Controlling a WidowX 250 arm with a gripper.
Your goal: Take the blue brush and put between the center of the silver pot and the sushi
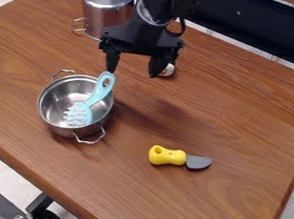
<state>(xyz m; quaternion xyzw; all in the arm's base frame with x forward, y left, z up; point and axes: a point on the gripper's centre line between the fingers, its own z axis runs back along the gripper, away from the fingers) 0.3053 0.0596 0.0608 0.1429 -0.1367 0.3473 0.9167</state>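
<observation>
The gripper [133, 72] hangs over the back of the table, open, with its two fingers spread wide and nothing between them. Below and left of it, a light blue brush [98, 94] leans in a silver pot [43, 103], bristles down inside and handle over the pot's back right rim. The handle's tip lies just under the gripper's left finger; whether they touch, I cannot tell. Partly behind the right finger is a small white and orange piece [167, 70], possibly the sushi.
A taller metal pot [106, 11] stands at the back left, beside the arm. A toy knife with a yellow handle [167, 156] lies right of the silver pot, toward the front. The wooden table's [257, 110] right edge runs down the right side.
</observation>
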